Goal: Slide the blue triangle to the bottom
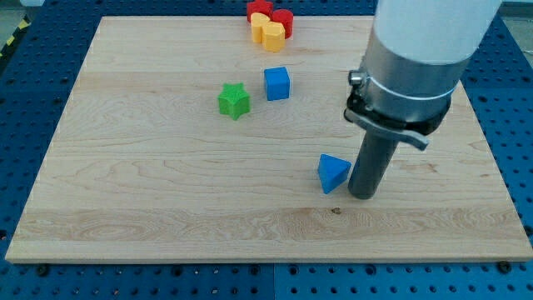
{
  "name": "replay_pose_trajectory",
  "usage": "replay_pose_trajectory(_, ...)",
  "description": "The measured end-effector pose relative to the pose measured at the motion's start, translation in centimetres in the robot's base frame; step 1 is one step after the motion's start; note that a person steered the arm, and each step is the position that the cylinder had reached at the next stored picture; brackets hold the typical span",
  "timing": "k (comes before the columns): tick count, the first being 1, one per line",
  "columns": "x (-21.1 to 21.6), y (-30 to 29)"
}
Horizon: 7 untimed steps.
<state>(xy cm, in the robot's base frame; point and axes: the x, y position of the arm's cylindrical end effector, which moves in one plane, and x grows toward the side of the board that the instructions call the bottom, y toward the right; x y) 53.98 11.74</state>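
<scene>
Toward the bottom edge of the wooden tabletop [150,208], right of centre, the blue triangle [332,172] lies with my tip [363,194] just beside it on its right, touching or nearly so; the tip is a bare rod and holds nothing. Nearer the middle sit 2 blocks close together, a green star [235,101] and a blue cube [277,83]. At the top edge, a red block [266,12] and a yellow heart [269,32] cluster together.

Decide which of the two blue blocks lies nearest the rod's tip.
The blue triangle, right beside my tip on its left. The blue cube sits far higher up, near the green star.
</scene>
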Motion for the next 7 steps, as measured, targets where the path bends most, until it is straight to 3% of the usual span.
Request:
replay_pose_trajectory(4, -4.9, -3.7)
replay_pose_trajectory(7, -1.6, -6.9)
